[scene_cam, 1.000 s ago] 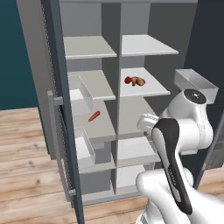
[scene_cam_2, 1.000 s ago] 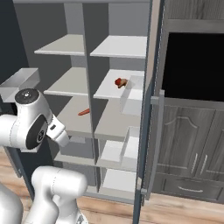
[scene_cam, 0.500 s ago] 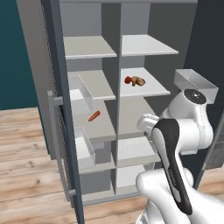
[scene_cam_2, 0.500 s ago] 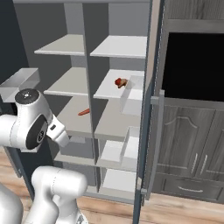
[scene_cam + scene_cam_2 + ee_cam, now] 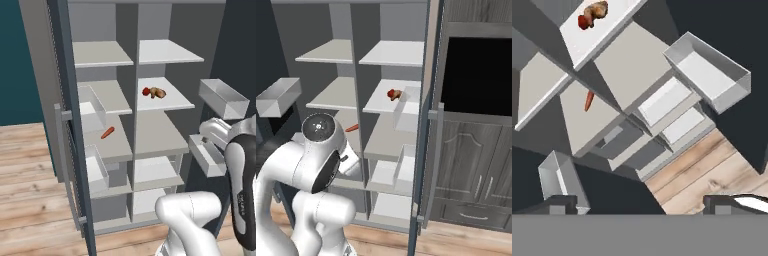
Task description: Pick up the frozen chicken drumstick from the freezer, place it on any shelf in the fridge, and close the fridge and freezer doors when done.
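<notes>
On a fridge (image 5: 170,127) shelf lies the frozen chicken drumstick (image 5: 158,92), touching a small red item (image 5: 146,91). Gripper (image 5: 646,202) fingers stand spread, holding nothing.

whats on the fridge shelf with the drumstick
The frozen chicken drumstick lies on that fridge shelf with a small round red item touching its left side; nothing else shows there.

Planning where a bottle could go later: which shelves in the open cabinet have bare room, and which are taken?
Bare: both top shelves, the left column's second shelf, and the right column's third shelf. Taken: the right second shelf, where the drumstick sits beside a red item. The carrot-like stick occupies part of the left third shelf.
</notes>
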